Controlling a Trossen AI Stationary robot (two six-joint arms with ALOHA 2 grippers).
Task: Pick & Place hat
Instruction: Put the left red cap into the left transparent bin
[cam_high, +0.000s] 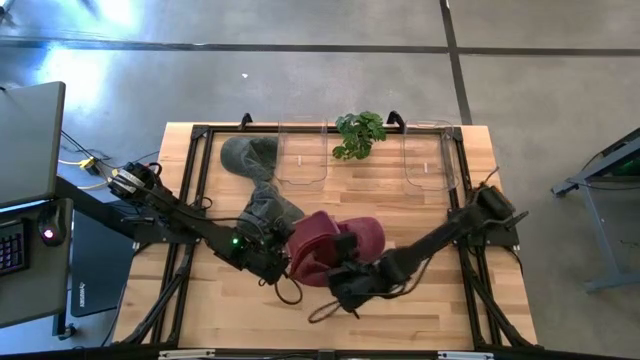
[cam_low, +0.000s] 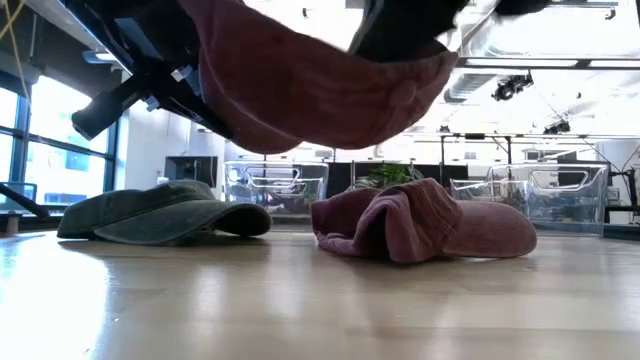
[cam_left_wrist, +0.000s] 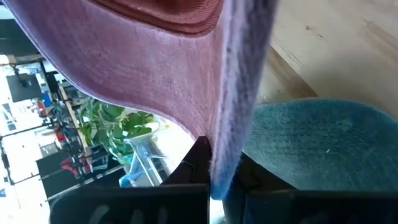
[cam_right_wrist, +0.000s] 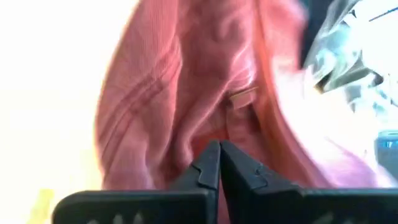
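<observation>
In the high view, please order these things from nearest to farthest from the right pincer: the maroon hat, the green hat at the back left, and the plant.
1. The maroon hat, held up at the right pincer itself, near the table's front.
2. The plant, at the back edge, in the middle.
3. The green hat, at the back left.
The plant and the green hat are nearly too close to call.

No words, numbers or brand marks can be read in any of the views. The laptop (cam_high: 88, 288) at the table's edge bears a mark too small to read.
</observation>
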